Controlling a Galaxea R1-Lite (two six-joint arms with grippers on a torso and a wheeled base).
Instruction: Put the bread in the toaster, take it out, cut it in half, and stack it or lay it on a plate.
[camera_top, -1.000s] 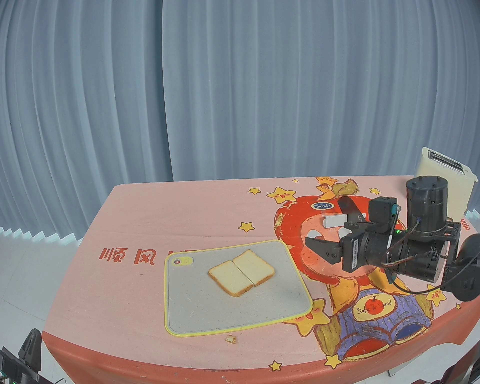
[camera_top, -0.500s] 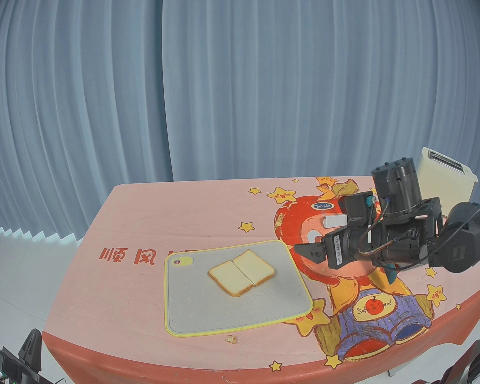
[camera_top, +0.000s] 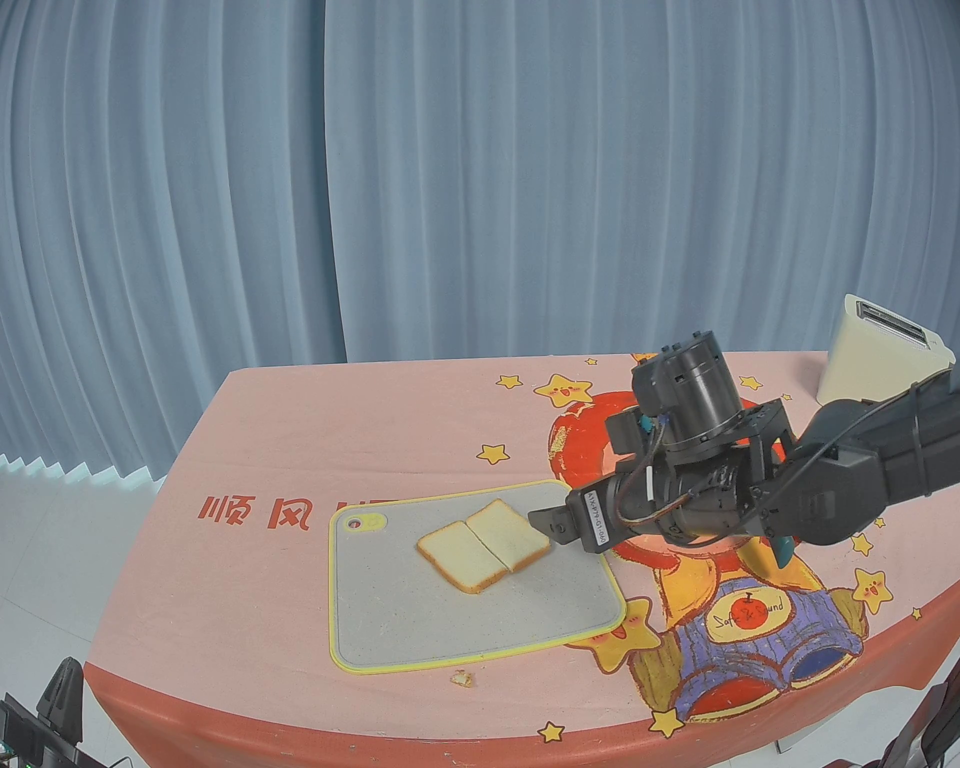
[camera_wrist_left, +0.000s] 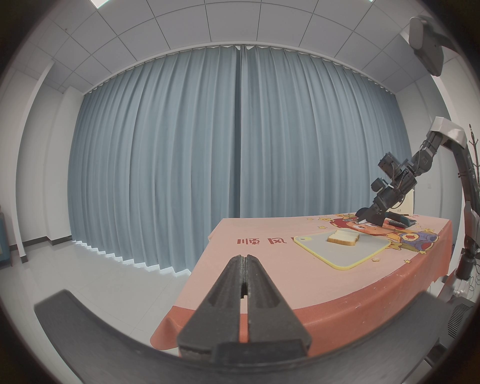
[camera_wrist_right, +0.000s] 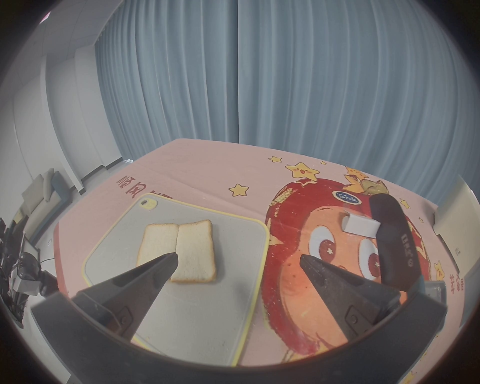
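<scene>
The bread (camera_top: 483, 546) lies on the board (camera_top: 400, 610) as two halves side by side, touching along the cut, so by my judgement the toasting and the cutting are done. What is left is to lift the halves and stack or lay them on a plate.

My right end effector (camera_wrist_right: 239, 259) hangs released, jaws spread wide, at three o'clock of the bread, low over the board's edge and just beside the nearer half. My left end effector (camera_wrist_left: 245, 260) is clenched on nothing, down off the worktop (camera_top: 350, 430) at its eight o'clock corner, well apart from everything.

The toaster (camera_top: 880, 350) stands at two o'clock of the board, near the worktop's far right edge. A black tool (camera_wrist_right: 395, 245), likely the knife, lies behind my right wrist at two o'clock of the board. From nine through twelve o'clock the cloth lies open, with room to swing. A crumb (camera_top: 461, 679) sits at six o'clock, close to the front edge, where the drop is near.
</scene>
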